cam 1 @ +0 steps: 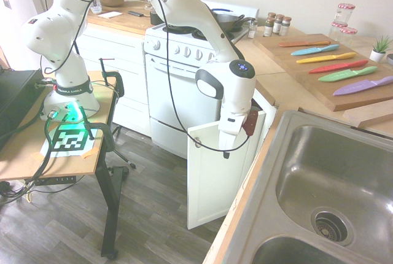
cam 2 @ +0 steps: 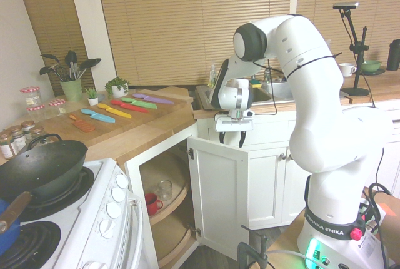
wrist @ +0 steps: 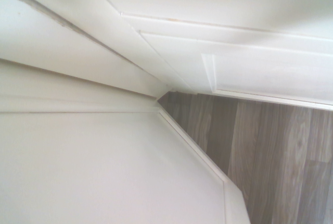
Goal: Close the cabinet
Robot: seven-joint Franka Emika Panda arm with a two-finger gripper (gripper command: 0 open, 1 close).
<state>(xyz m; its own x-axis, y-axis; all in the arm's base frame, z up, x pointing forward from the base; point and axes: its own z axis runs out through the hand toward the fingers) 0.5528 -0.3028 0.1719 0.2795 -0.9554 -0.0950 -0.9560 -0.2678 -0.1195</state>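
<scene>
While the cabinet door [cam 2: 220,197] stands wide open under the wooden counter [cam 2: 140,139], the hand [cam 2: 230,137], released and empty at its top edge, should push steadily against the panel, not the hinge side.

The cabinet [cam 2: 220,197] door beneath the fingers [cam 2: 241,140] is plain white; the fingers themselves are black on a white arm. The desk [cam 2: 144,132] beside them is light wood. On it lies a row of knives [cam 1: 344,66]: orange, teal, yellow, red, green and purple. Inside the cabinet, below the fingers, sits a red mug [cam 2: 150,203]. The floor [wrist: 270,151] under the fingers is grey-brown wood grain. The oven [cam 1: 184,86] is white, the wok [cam 2: 37,170] black, the blinds [cam 2: 187,25] tan-slatted
</scene>
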